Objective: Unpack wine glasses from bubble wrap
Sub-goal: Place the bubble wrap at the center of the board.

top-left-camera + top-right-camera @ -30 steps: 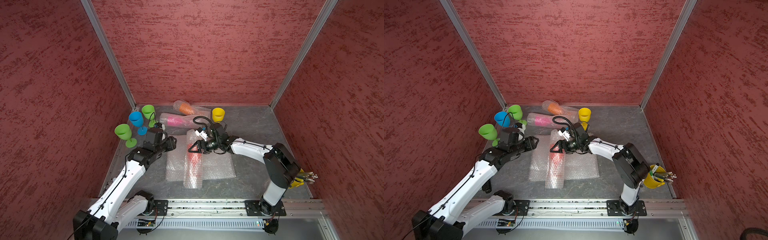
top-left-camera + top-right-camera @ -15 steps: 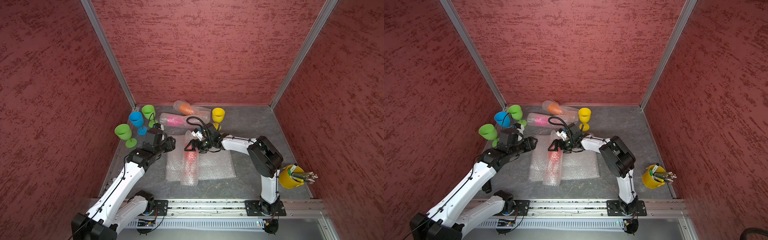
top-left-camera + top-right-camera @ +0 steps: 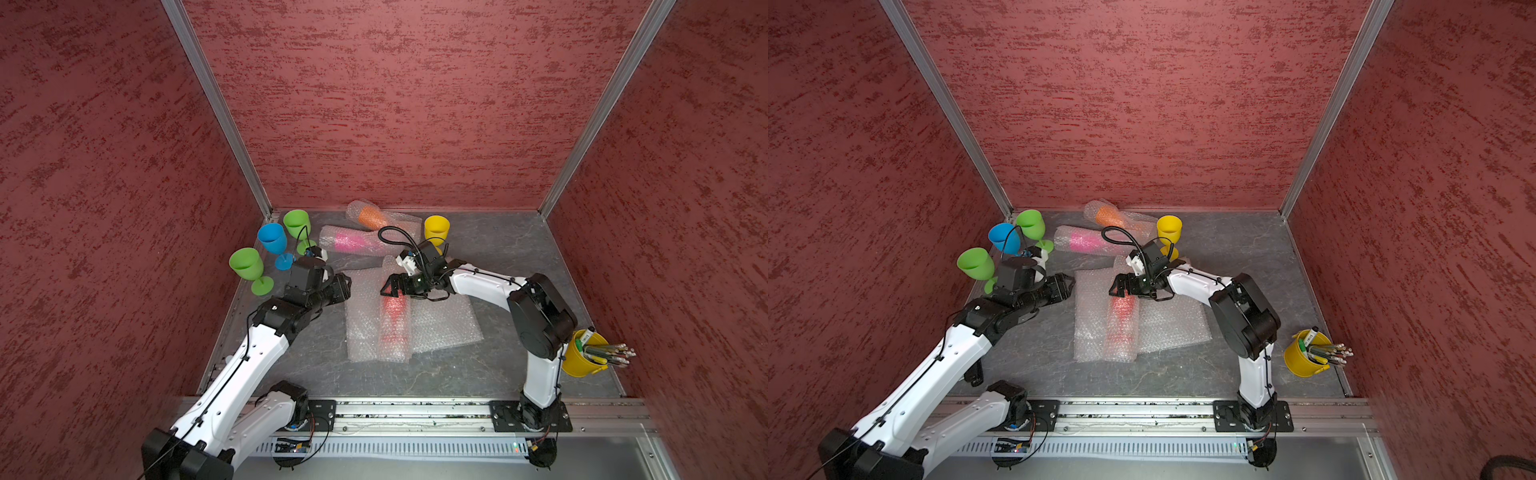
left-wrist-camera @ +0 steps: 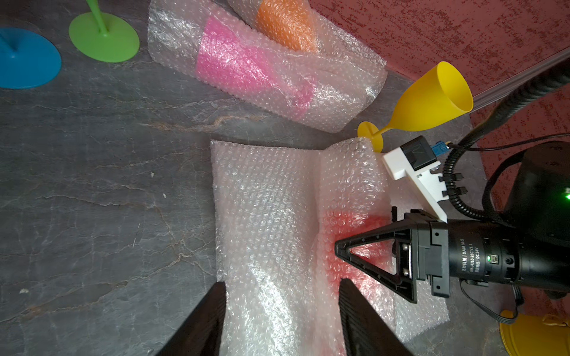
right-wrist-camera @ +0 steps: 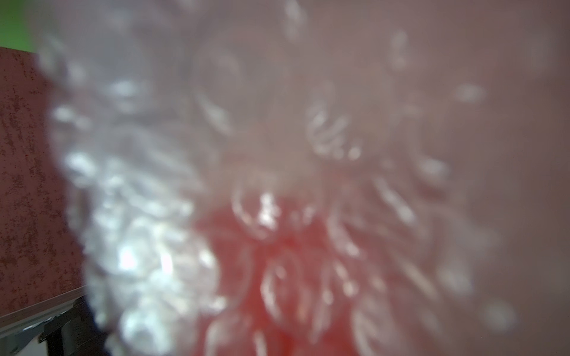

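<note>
Now our right gripper [image 3: 390,286], jaws wide apart, hovers over the bubble wrap roll [image 3: 397,349] holding the red wine glass [image 3: 392,309]; at its nine o'clock, our left gripper [image 3: 347,285] gapes too.

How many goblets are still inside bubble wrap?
3: orange goblet farthest back, pink goblet just in front of it, red goblet in the middle, at the right gripper. None seems hidden.

I count four bare goblets [image 3: 246,262] [image 3: 296,220] [image 3: 272,237] [image 3: 436,227] (two green, one blue, one yellow), three more inside bubble-wrap rolls [image 3: 353,242] [image 3: 374,216] [image 3: 395,320]. One pen bucket [image 3: 575,361].
</note>
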